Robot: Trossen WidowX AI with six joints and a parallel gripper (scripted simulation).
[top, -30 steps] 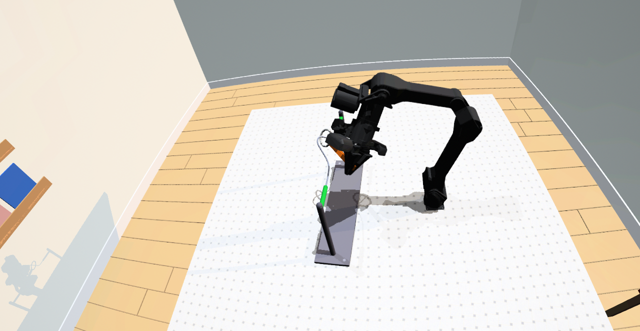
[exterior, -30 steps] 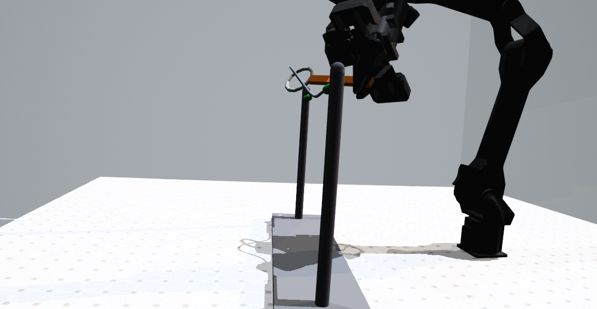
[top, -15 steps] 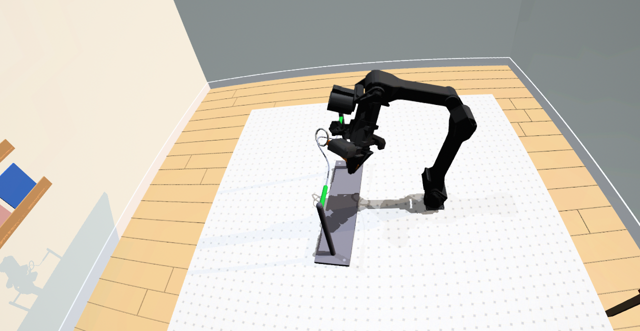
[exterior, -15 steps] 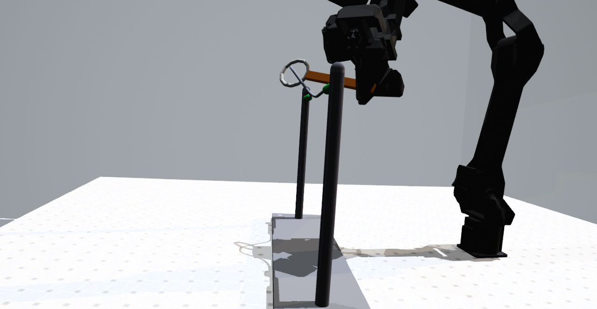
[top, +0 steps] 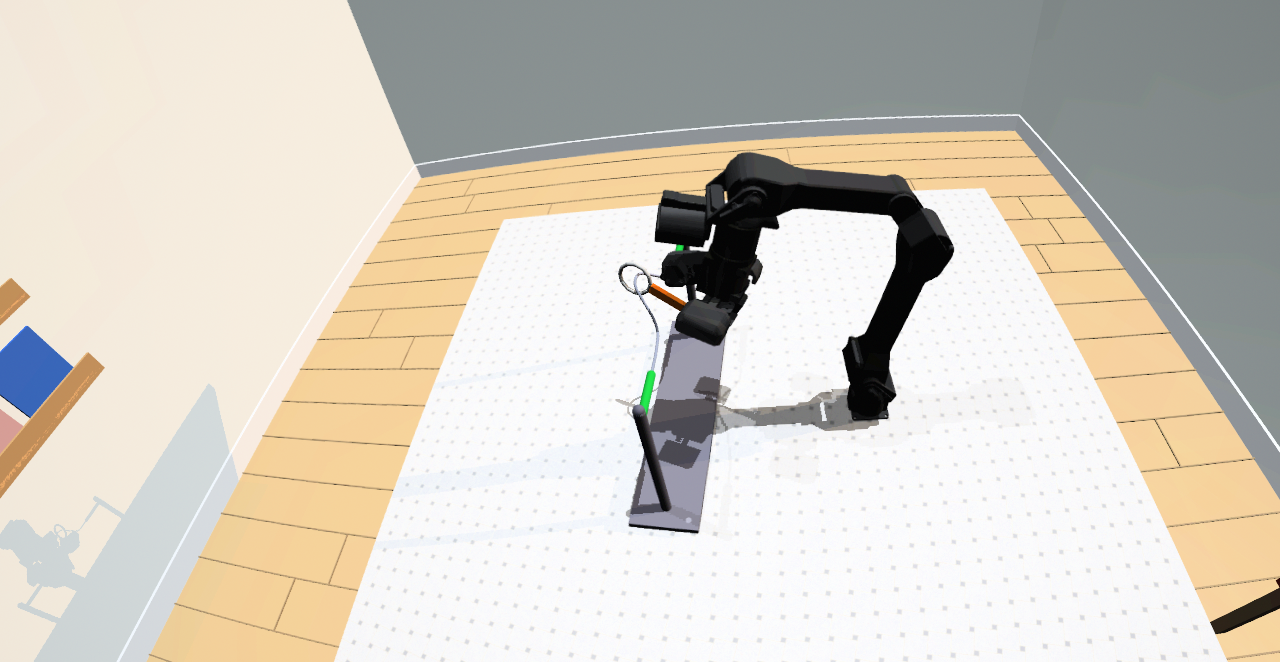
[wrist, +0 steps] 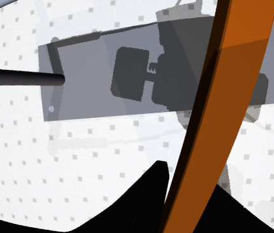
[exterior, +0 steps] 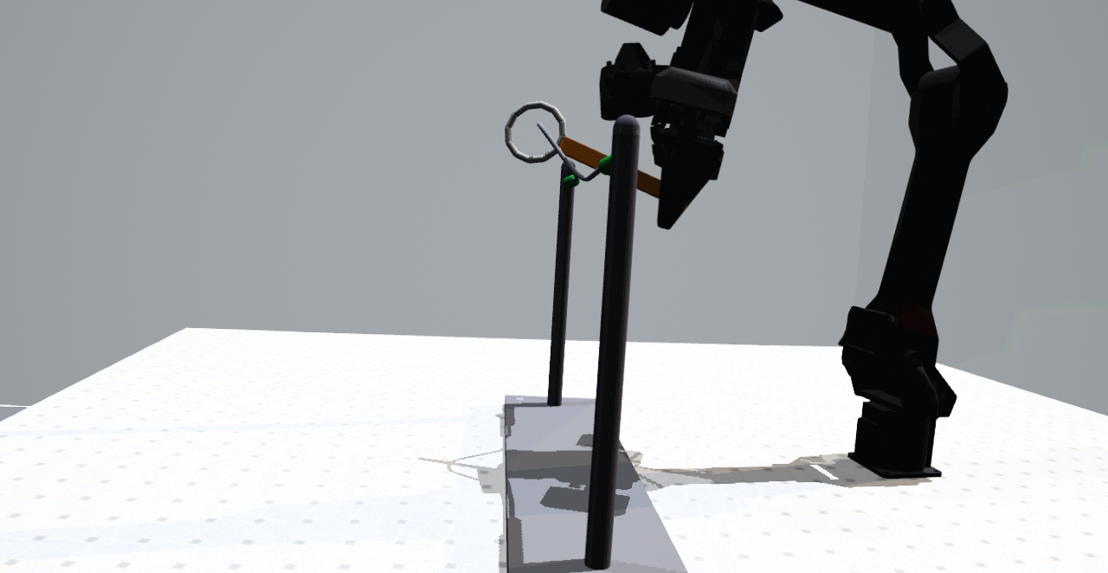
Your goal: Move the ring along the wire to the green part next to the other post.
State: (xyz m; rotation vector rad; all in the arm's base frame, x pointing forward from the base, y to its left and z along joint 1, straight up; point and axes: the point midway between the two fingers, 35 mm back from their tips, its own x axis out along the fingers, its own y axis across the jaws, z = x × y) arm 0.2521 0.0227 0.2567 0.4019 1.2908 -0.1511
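Exterior view, orange handle (top: pixel 666 295) (exterior: pixel 582 152) (wrist: pixel 231 107) in jaws

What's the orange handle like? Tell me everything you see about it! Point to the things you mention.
The orange handle (top: pixel 666 295) (exterior: pixel 582 152) (wrist: pixel 231 81) is a long, straight-looking bar with flat sides and sharp edges, brighter on one part and darker where shade falls. I can't tell what it's made of. One end joins the pale ring (top: pixel 621 269) (exterior: pixel 508 140). In the exterior view it slopes down from there to the black end effector (exterior: pixel 672 209), whose fingers pinch its other end, so it's held up in the air.
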